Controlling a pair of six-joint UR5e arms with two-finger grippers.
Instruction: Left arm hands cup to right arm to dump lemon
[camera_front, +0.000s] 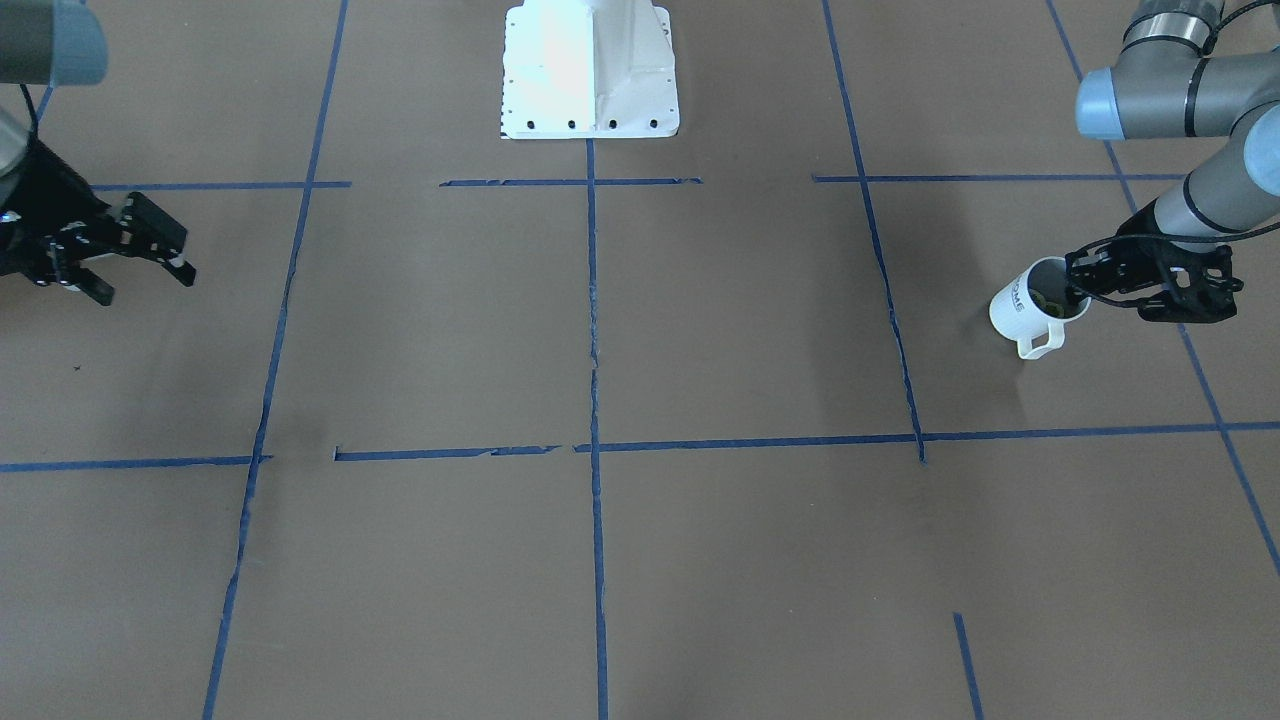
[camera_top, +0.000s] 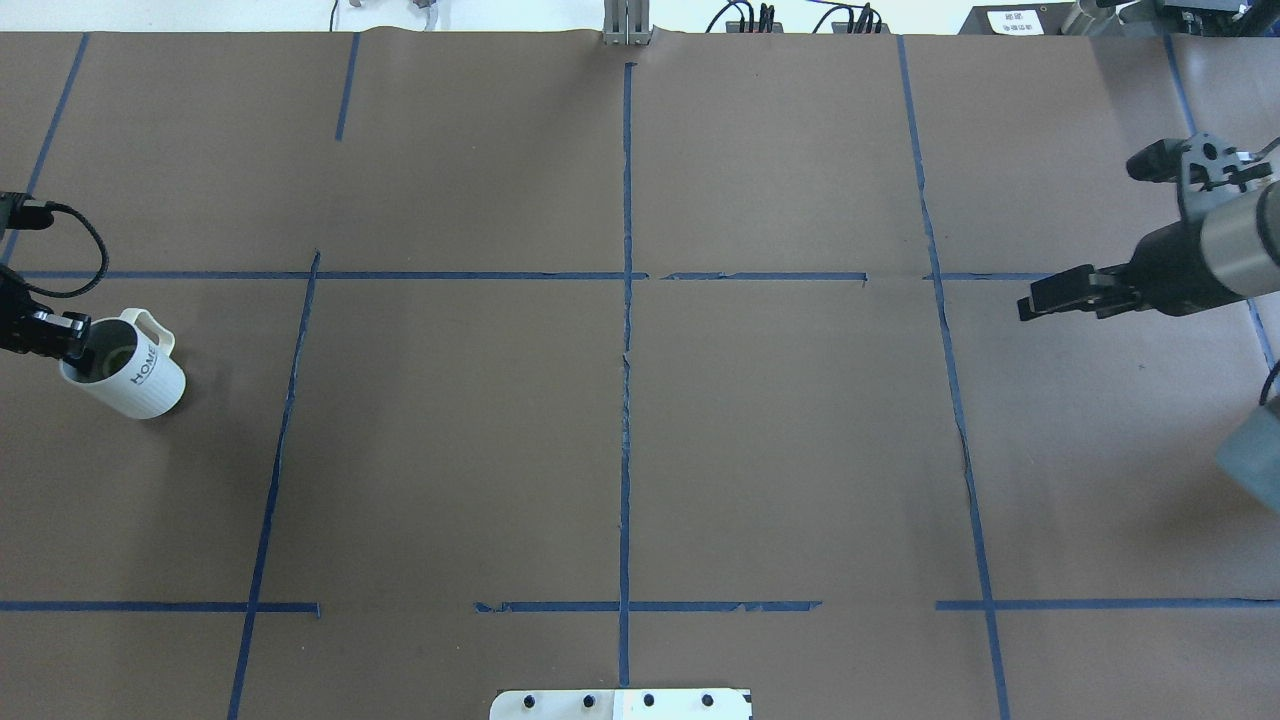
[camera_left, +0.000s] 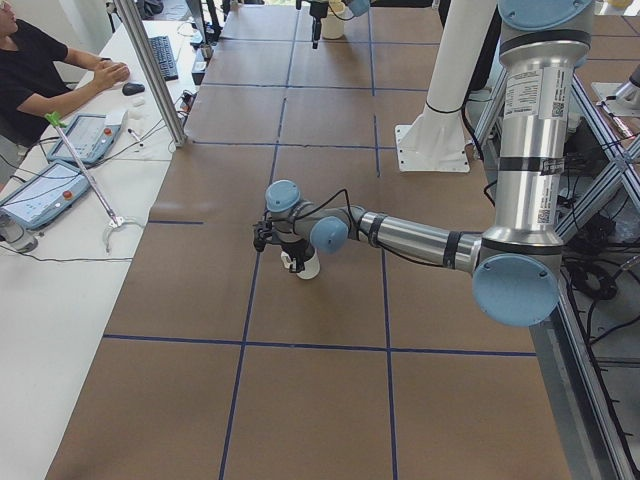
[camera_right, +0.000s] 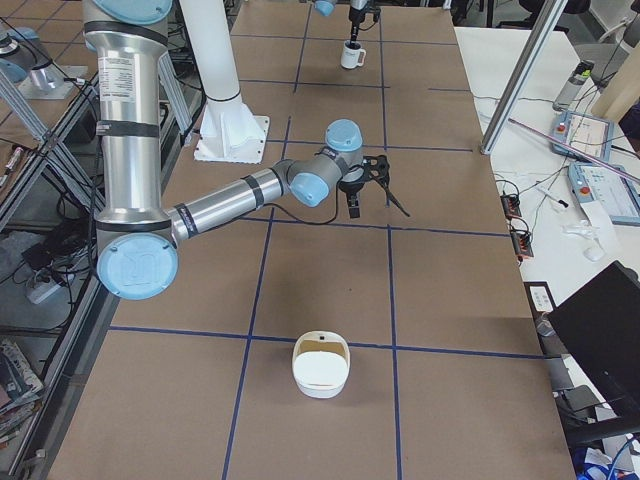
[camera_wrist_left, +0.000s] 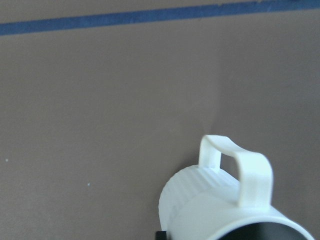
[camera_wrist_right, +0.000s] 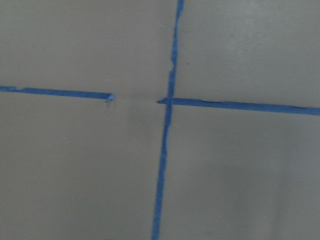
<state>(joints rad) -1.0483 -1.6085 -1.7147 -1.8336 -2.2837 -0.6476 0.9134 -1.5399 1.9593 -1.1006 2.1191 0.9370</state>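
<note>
The cup (camera_front: 1020, 300) is a white mug with "HOME" on its side. It hangs tilted at the robot's far left of the table, also in the overhead view (camera_top: 135, 375) and the left wrist view (camera_wrist_left: 220, 200). My left gripper (camera_front: 1078, 285) is shut on its rim, with one finger inside the mouth. The lemon (camera_front: 1053, 297) shows as a small yellow-green lump inside the mug. My right gripper (camera_front: 145, 283) is open and empty at the opposite end of the table, a full table width from the cup; it also shows in the overhead view (camera_top: 1045, 297).
The white robot pedestal (camera_front: 590, 70) stands at the table's middle on the robot's side. A white bowl-like container (camera_right: 320, 366) sits near the table's right end. An operator (camera_left: 35, 70) sits at a side desk. Blue tape lines (camera_top: 627, 300) cross the brown table.
</note>
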